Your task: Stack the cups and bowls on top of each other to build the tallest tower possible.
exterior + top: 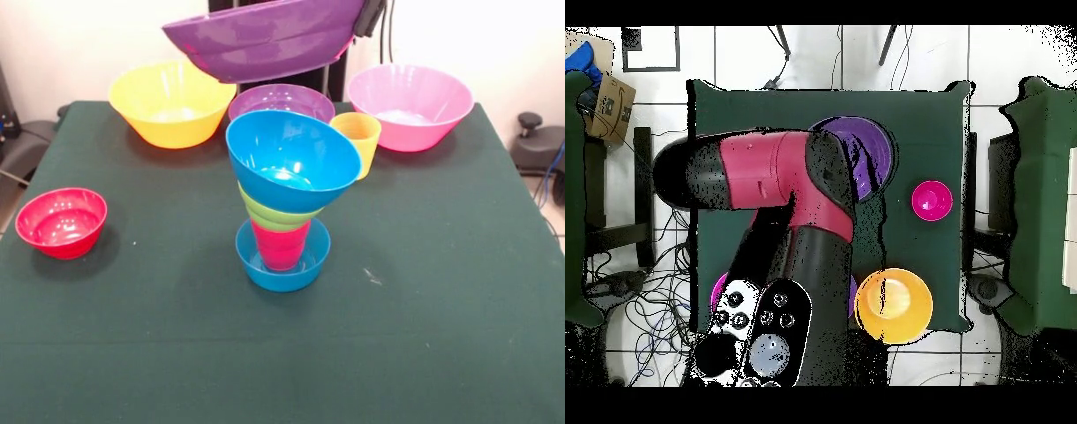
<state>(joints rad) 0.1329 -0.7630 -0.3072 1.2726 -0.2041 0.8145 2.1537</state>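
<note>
The bowls, among them the blue bowl (293, 161), the raised purple bowl (265, 40) and the small red bowl (62, 222), are seen to be of smooth, glossy plastic, with bright highlights caught on their inner walls. The yellow cup (357, 141) is shown as plastic with a duller sheen. The tabletop (441, 309) is covered by a matt dark green cloth, and the arm (780, 180) is clad in smooth red and black casing.

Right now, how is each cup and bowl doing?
Tower: standing, top blue bowl tilted.
Raised purple bowl: in the air above the tower, tilted.
Yellow cup: upright on the table.
Red bowl: upright, empty.
Yellow bowl: upright.
Pink bowl: upright.
</note>
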